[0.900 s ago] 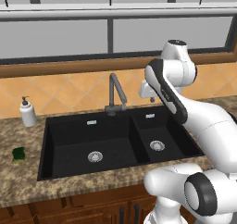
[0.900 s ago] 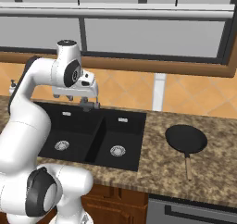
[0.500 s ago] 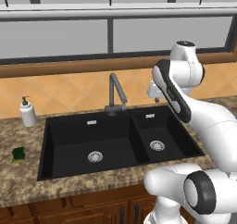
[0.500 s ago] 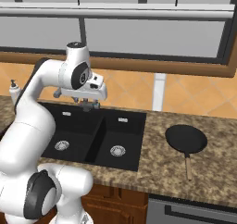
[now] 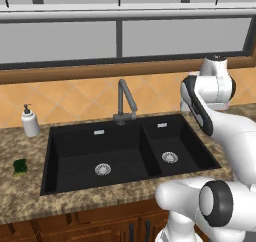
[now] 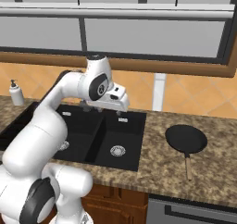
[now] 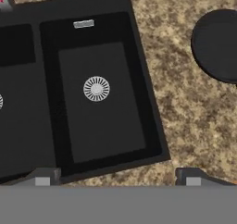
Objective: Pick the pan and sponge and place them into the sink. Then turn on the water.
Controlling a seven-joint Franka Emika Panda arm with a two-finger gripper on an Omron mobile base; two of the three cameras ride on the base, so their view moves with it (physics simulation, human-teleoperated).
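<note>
Swinging rightward since the earlier frame, the end effector (image 7: 117, 177) is hanging wide and empty over the sink (image 7: 143, 102)'s right basin. Beyond, the pan (image 6: 186, 138) is sitting on the bench (image 6: 213, 172), its handle cut off in the hand view. The sponge (image 5: 20, 166) is lying far left.

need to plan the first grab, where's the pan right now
In the right base view the pan lies on the counter right of the sink, handle toward the front edge.

Sink (image 5: 75, 151) matt black; counter (image 6: 152, 163) speckled stone; pan (image 6: 186, 139) matt black; drain (image 7: 96, 88) metal.
</note>
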